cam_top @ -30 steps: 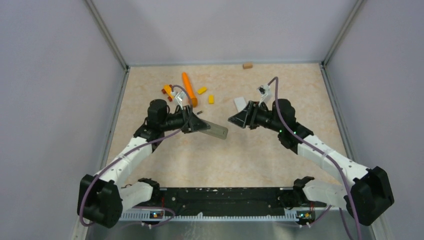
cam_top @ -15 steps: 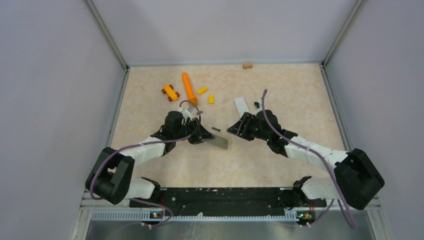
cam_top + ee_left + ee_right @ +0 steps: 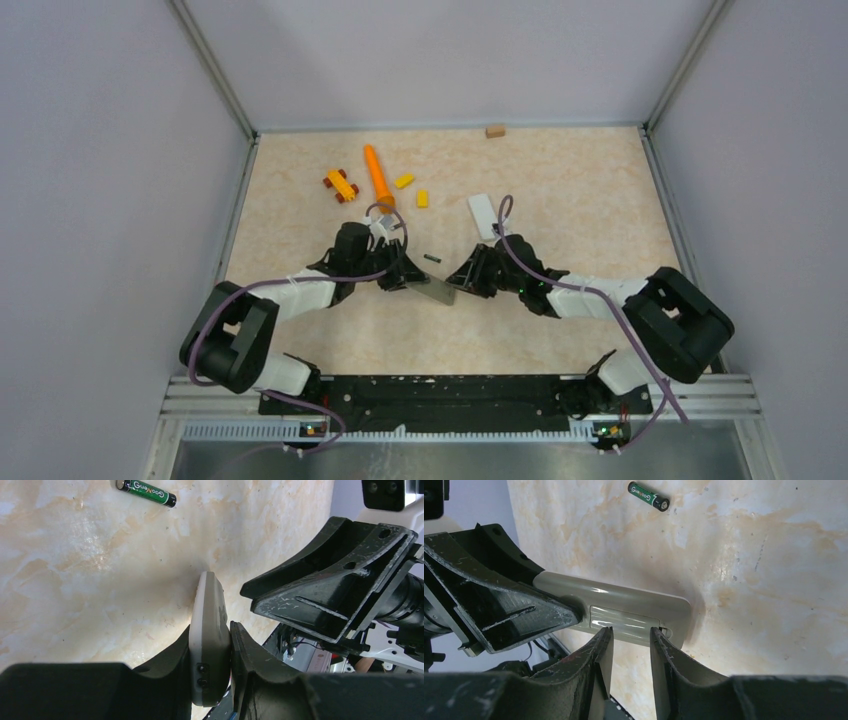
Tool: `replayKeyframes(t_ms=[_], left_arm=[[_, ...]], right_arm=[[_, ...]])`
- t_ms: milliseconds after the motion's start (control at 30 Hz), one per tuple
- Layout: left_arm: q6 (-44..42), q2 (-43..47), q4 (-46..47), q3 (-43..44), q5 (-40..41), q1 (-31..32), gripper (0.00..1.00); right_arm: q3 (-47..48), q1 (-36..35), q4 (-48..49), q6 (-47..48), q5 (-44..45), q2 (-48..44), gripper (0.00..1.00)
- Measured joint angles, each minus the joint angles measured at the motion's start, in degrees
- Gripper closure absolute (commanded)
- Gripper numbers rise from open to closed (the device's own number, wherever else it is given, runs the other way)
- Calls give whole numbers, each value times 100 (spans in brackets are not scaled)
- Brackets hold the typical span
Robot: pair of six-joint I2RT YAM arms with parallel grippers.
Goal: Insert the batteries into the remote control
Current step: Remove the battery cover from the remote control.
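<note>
My left gripper (image 3: 408, 274) is shut on the grey remote control (image 3: 436, 290), holding it on edge low over the table; in the left wrist view the remote (image 3: 210, 630) is clamped between my fingers. My right gripper (image 3: 463, 279) is open, its fingertips (image 3: 605, 640) at the edge of the remote (image 3: 624, 611), straddling its smooth back panel. One dark green battery (image 3: 432, 259) lies on the table just beyond the remote, also seen in the left wrist view (image 3: 146, 492) and the right wrist view (image 3: 649, 496). Another battery is partly visible by the left gripper's cable.
A white flat piece (image 3: 484, 213) lies behind the right gripper. An orange carrot-shaped toy (image 3: 378, 175), two yellow blocks (image 3: 404, 181), and an orange toy car (image 3: 340, 185) sit at the back left. A brown block (image 3: 494, 130) is at the back wall.
Both arms have come down and toward the near side. The left gripper brought the remote lower. The right gripper came down until its open fingers reached the remote's free end.
</note>
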State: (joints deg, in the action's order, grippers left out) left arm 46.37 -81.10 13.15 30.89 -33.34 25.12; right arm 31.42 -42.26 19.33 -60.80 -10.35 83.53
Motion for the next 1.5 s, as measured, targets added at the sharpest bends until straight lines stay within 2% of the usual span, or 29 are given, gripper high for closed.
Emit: replayKeyframes(t_ms=[767, 1200, 1400, 1500], left_arm=[[-42, -50, -68, 57, 4, 0, 100], [155, -208, 101, 55, -184, -116, 100], [170, -208, 177, 4, -197, -122, 100], [168, -208, 188, -15, -197, -140, 100]], right_arm=[[-332, -90, 728, -595, 205, 339, 58], [-824, -94, 1755, -1244, 59, 743, 59], [-966, -72, 2201, -1445, -2, 968, 69], [-955, -68, 2098, -1381, 17, 929, 65]])
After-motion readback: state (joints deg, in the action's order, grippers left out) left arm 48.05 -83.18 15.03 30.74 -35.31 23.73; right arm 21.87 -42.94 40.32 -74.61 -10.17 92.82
